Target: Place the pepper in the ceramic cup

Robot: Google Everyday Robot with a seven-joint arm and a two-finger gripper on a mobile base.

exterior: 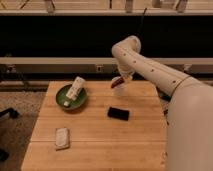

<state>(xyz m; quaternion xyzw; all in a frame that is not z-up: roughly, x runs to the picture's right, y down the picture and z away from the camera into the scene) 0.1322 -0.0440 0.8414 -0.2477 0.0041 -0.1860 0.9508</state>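
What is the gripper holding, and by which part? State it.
The gripper, raised over the far edge of the wooden table, holds the pepper. The grip seems to be at the pepper's upper end; the rest hangs down to the left.

It looks like a lab or test room: a bare wooden table (100,135) stands before dark shelving with long rails (60,61), and the gripper (119,80) hangs over the table's far edge.

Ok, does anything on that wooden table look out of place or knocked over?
One thing: a white bottle-like cylinder lies tilted inside the green bowl at the table's far left instead of standing upright. The claw hangs above the far edge with the pepper at its tip. Nothing looks spilled or broken.
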